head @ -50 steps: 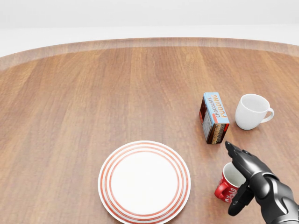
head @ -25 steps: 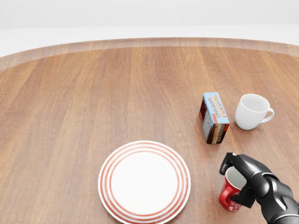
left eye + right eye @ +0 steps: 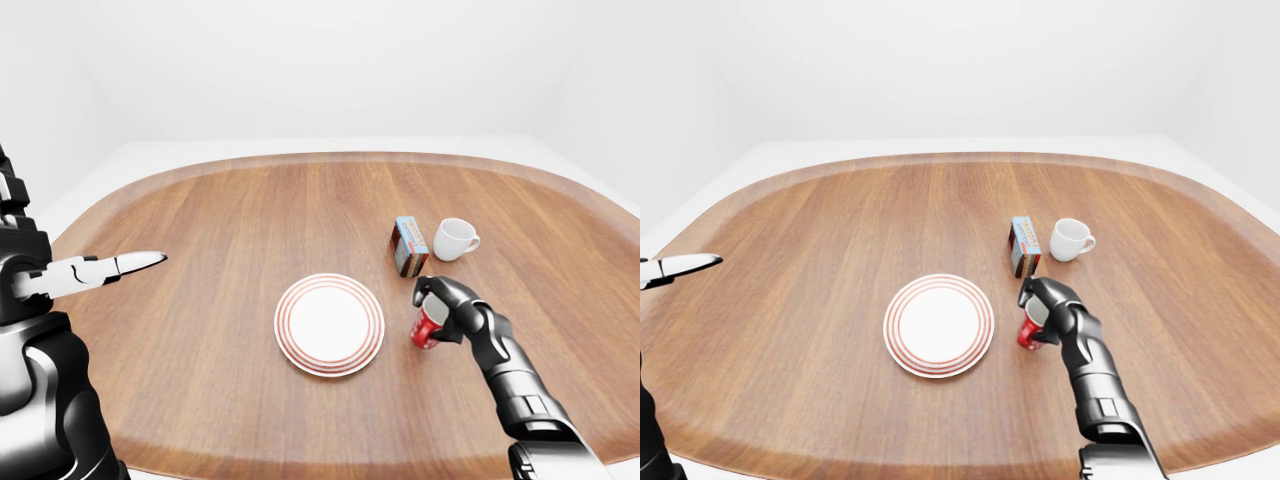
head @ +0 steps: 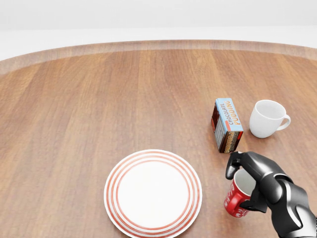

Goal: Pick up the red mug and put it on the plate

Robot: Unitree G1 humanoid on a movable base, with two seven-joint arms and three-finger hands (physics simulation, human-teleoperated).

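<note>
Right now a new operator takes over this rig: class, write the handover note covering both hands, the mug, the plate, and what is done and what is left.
Right hand: fingers closed round the red mug, which is tilted away from the plate.
Left hand: free, fingers extended, out over the table's left side in the left-eye view.
Plate: bare, left of the mug in the head view.
Done: mug grasped.
Left: carry it over and set it on the plate, then release.

The red mug (image 4: 236, 198) with white lettering sits tilted in my right hand (image 4: 257, 181), mouth leaning toward the head view's upper right, my fingers (image 4: 233, 166) curled over its rim; the red-ringed white plate (image 4: 153, 192) lies flat just to its left, apart.
</note>
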